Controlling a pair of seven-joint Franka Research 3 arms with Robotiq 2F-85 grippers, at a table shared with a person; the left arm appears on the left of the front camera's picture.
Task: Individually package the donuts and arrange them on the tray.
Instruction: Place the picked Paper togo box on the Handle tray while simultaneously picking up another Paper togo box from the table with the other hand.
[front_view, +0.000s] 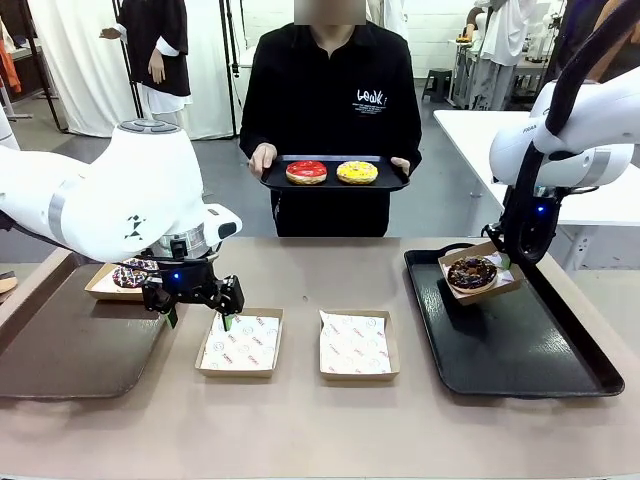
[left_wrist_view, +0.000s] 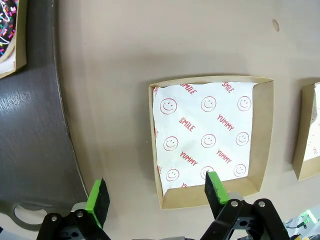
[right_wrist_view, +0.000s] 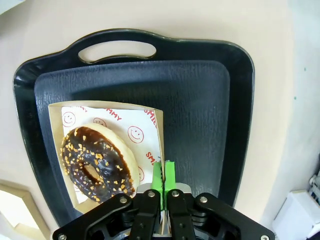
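- Step in hand: the right gripper (right_wrist_view: 163, 170) is placing the boxed chocolate donut (right_wrist_view: 97, 162) on the black tray (right_wrist_view: 200, 100).
- Its jaws are pinched together on the side wall of the donut's box (right_wrist_view: 150, 117), green pads flat against the cardboard.
- In the front view that box sits at the tray's far-left corner and looks slightly tilted. Whether it rests fully on the tray cannot be told.
- The left gripper (front_view: 199, 320) hangs low over the table with its jaws wide apart and nothing between them. It is just above the near edge of the left empty box (left_wrist_view: 212, 137).
- The right empty box (front_view: 357, 345) lies just beside it, paper liner showing.
- The chocolate donut (front_view: 130, 275) with coloured sprinkles is already boxed and sits on the brown tray (front_view: 70, 340) behind the left gripper.
- The person (front_view: 330, 90) holds a small tray (front_view: 275, 180) across the table with the red donut (front_view: 306, 172) and yellow donut (front_view: 357, 172) on it, both unboxed.
- Judged progress: 2 donuts boxed, 2 to go, and 1 box reaching the black tray.
- Next, the right gripper likely needs to set the box flat and release the wall without dragging it.
- The 2 loose donuts then each need to go into 1 empty box, gripped gently so the glaze is not marred.
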